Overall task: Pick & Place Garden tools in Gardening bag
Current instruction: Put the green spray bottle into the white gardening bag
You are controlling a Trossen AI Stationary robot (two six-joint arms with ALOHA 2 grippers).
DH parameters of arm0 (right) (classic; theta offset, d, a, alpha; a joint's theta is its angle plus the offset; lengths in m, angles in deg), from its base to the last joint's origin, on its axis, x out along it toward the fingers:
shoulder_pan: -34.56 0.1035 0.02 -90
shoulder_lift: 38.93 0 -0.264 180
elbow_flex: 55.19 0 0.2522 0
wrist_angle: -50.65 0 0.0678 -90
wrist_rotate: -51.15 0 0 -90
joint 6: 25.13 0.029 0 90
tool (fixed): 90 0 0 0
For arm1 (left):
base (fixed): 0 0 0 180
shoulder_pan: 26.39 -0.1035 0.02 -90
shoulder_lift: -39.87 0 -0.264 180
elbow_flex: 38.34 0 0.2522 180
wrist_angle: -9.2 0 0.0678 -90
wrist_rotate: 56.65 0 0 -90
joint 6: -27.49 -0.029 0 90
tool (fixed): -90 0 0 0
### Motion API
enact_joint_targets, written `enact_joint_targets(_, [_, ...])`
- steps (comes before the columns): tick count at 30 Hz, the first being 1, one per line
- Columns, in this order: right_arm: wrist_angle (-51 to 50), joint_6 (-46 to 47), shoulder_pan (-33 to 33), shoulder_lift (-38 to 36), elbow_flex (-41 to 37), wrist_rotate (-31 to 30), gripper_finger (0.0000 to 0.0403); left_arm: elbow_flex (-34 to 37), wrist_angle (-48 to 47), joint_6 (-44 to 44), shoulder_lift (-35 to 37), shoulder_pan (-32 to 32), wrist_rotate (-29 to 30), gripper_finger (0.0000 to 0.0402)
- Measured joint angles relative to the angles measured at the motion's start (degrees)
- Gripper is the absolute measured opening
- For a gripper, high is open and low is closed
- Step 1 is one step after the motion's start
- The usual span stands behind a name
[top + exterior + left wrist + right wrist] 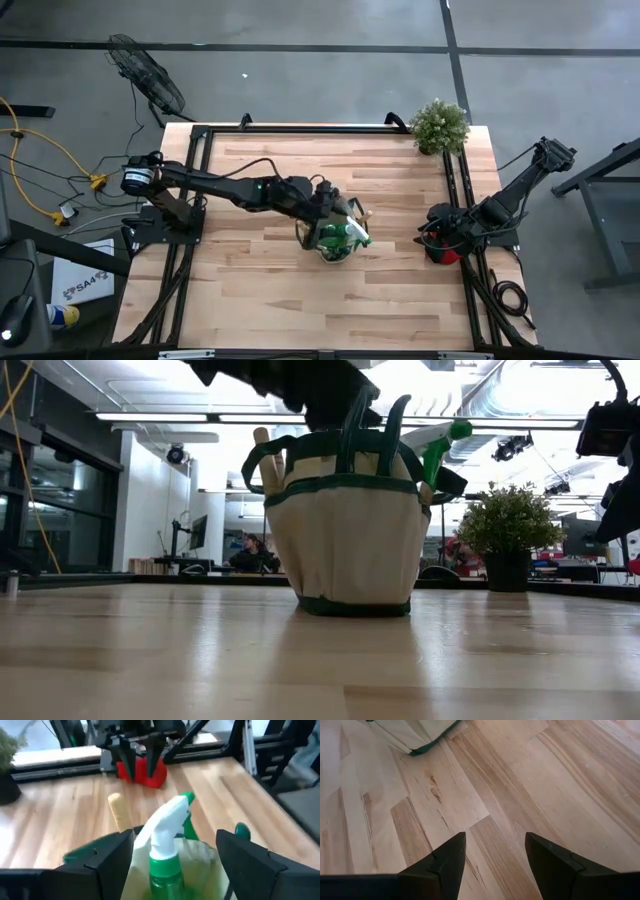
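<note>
Bag [345,540] of beige fabric with dark green trim stood mid-table on pale wood planks [400,290]. Left gripper [175,852] hovered over it, jaws wide, empty, straddling the green spray bottle [165,855] inside. Right gripper [495,850], parted and empty, waited near the red glove [145,772]. Potted plant [439,126] occupied a far corner.

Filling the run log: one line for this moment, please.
left hand: open above green-and-white plastic spray bottle standing in beige fabric gardening bag | right hand: open, over wooden table by red glove
</note>
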Motion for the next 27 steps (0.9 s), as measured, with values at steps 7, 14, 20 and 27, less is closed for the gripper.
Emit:
enact_joint_targets(7, [0.0,0.0,0.0,0.0,0.0,0.0,0.0197,-0.1,3.4,-8.8,-3.1,0.0,0.8,0.0258])
enact_joint_targets(14, [0.4,0.0,0.0,0.0,0.0,0.0,0.0197,-0.1,5.4,-7.9,-4.9,-1.0,1.0,0.0257])
enact_joint_targets(20, [0.4,0.0,0.0,0.0,0.0,0.0,0.0197,-2.1,3.6,-4.1,-7.6,-2.8,-2.2,0.0257])
enact_joint_targets(27, [0.4,0.0,0.0,0.0,0.0,0.0,0.0197,-4.1,1.6,-1.0,-9.1,-3.5,-8.3,0.0257])
